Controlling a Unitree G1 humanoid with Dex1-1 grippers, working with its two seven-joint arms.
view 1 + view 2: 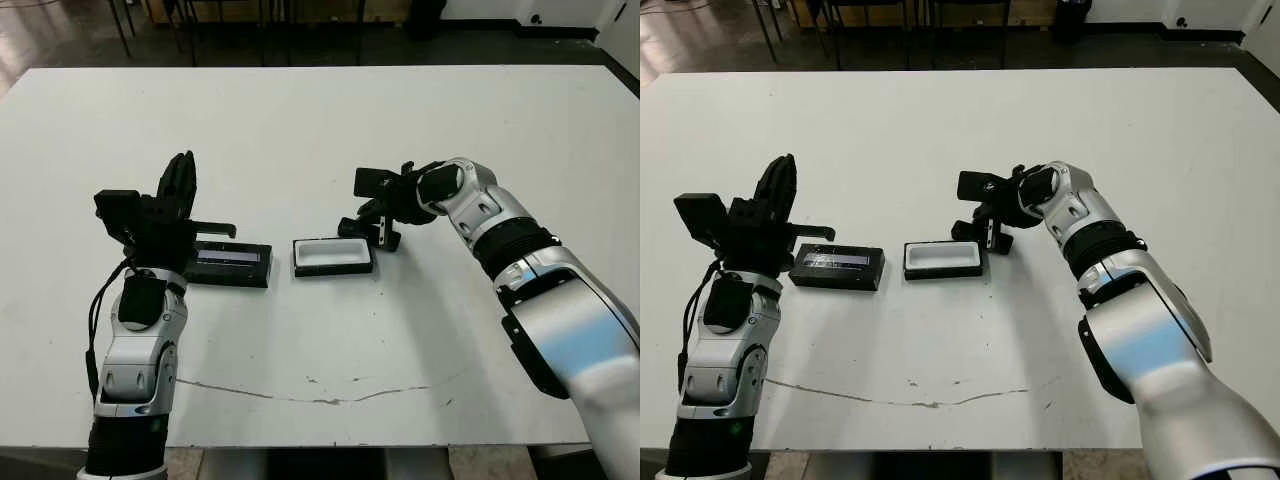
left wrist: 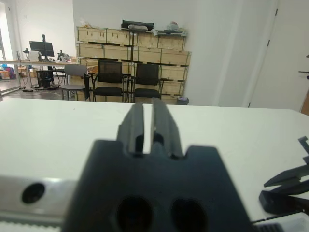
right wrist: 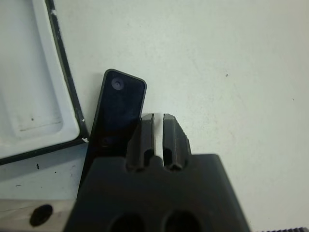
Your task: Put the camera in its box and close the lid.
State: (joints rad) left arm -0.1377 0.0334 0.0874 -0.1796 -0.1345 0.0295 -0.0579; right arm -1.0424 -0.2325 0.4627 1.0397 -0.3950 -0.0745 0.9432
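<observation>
Right gripper [image 3: 158, 126] hangs low over the table [image 1: 300, 130], just past the box's [image 1: 333, 256] far right corner, at about 1 o'clock from it. Its two fingers are nearly together, only a thin slit between them, and nothing is held between them. In the right wrist view the camera [image 3: 118, 113] lies flat on the table right beside those fingers, its long side running at a slant to the box's long far side, its near corner touching or almost touching the box rim; I cannot tell which. The fingers stand just off the camera's edge, not around it.

Box sits open near the table's middle, white lining up, with nothing in it. Lid [image 1: 229, 264] lies flat at 9 o'clock from the box, just beside it with a narrow gap, pale strip facing up.

Left gripper [image 1: 180, 182] is raised above the table at about 10 o'clock from the lid, fingers pointing up and away toward the far edge. The left wrist view shows its fingers [image 2: 164, 123] close together with a narrow gap, holding nothing. Chairs [image 2: 110, 78] and wooden crates [image 2: 130, 46] stand beyond the table
</observation>
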